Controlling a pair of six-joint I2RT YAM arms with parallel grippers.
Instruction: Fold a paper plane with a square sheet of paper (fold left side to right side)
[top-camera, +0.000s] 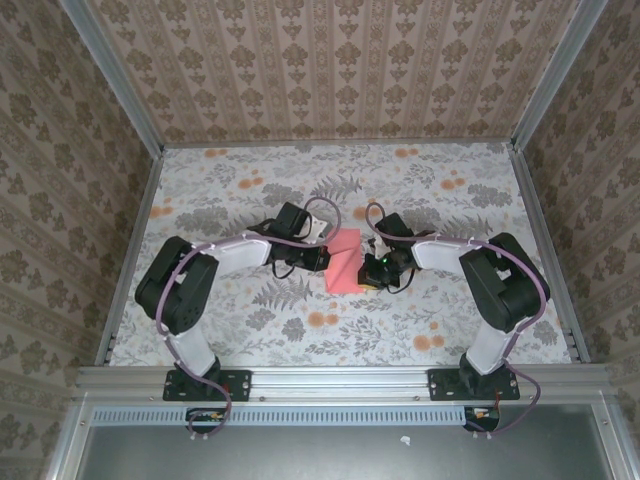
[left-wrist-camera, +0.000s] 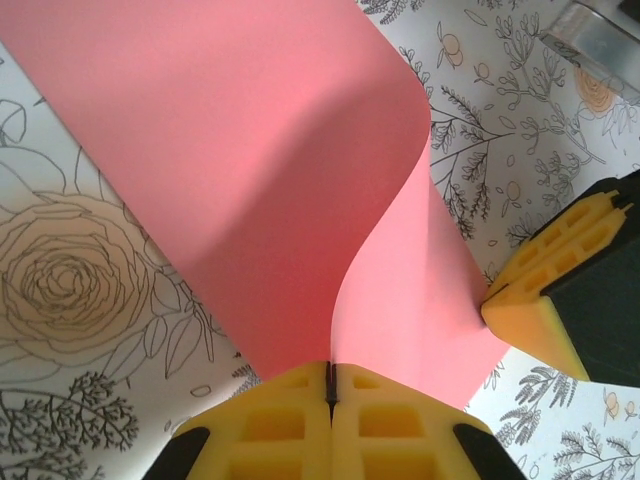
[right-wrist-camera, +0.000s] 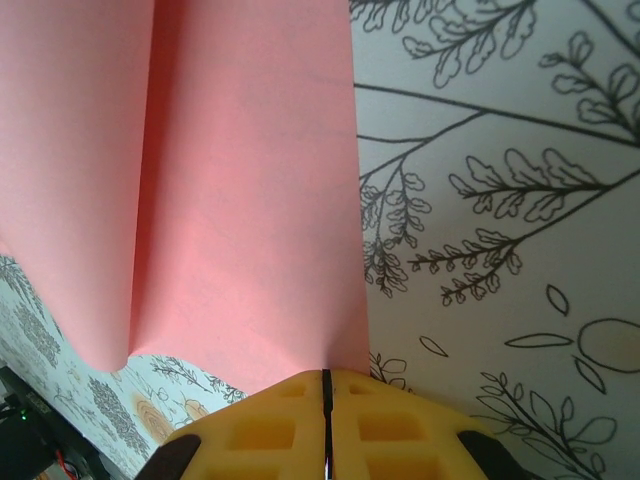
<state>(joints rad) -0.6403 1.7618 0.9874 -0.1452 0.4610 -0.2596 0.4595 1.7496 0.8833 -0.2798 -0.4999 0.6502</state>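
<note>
The square sheet of paper (top-camera: 345, 258) is plain pink-red and lies at the table's middle, between both arms. It is one curled sheet, not a paper plane. In the left wrist view one side of the sheet (left-wrist-camera: 250, 170) is lifted and bends over in a soft curve. My left gripper (left-wrist-camera: 330, 375) is shut on that raised edge, its yellow fingers (left-wrist-camera: 270, 420) pressed together. My right gripper (right-wrist-camera: 326, 378) is shut on the sheet (right-wrist-camera: 240, 200) near its right edge. The right gripper's yellow fingertips (left-wrist-camera: 545, 300) meet the sheet's far edge in the left wrist view. From above, my left gripper (top-camera: 320, 254) and right gripper (top-camera: 370, 270) flank the sheet.
The table (top-camera: 250, 190) has a grey leaf print with small orange flowers (top-camera: 322, 320). Metal rails (top-camera: 135, 240) and patterned walls (top-camera: 330, 70) close it in on three sides. Both arms' elbows (top-camera: 180, 285) sit near the front corners.
</note>
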